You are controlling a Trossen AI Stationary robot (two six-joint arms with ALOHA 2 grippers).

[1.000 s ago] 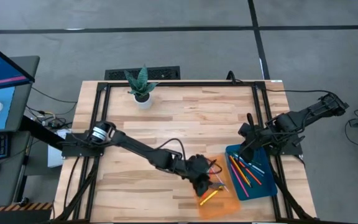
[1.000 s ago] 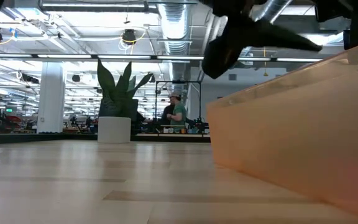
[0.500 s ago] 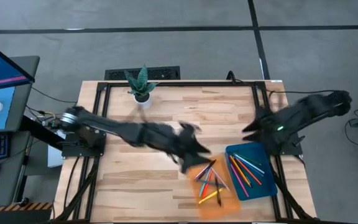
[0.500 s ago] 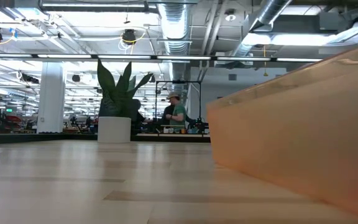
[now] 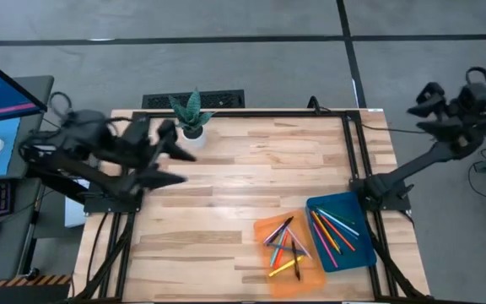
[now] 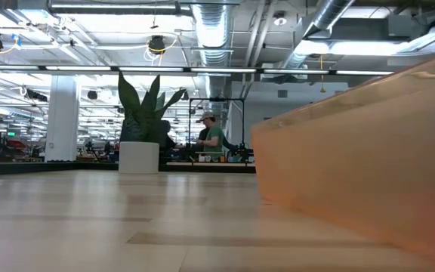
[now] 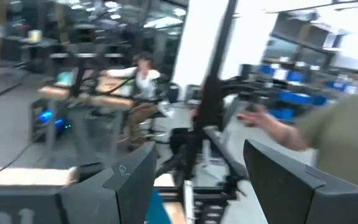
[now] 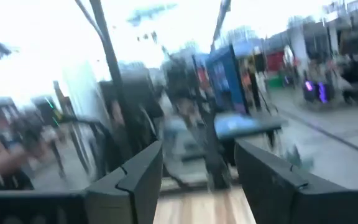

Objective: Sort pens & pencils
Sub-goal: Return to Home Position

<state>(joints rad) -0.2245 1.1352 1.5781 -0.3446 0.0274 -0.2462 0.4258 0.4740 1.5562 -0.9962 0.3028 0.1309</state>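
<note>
The pens and pencils lie in two trays near the table's near right corner. Several lie in the flat orange tray (image 5: 289,253), among them a yellow one (image 5: 283,268) and a black one (image 5: 282,227). Several more lie side by side in the flat blue tray (image 5: 342,230). My left gripper (image 5: 182,165) is open and held above the table's left part, far from both trays. My right gripper (image 5: 422,118) is open and held beyond the table's right edge. Both wrist views look into the room between open fingers, left gripper (image 7: 197,163) and right gripper (image 8: 197,163), with nothing between them.
A small potted plant (image 5: 191,118) stands near the far edge, left of centre, close to my left gripper. The low view shows the orange tray's wall (image 6: 353,159) at the right and bare wood before it. People show in the room beyond. A monitor stands left of the table.
Both arms have drawn back fast. My left gripper has left the orange tray, risen, and swung to the table's left part. My right gripper has left the blue tray, risen, and swung out past the right edge. The pens in both trays lie uncovered.
</note>
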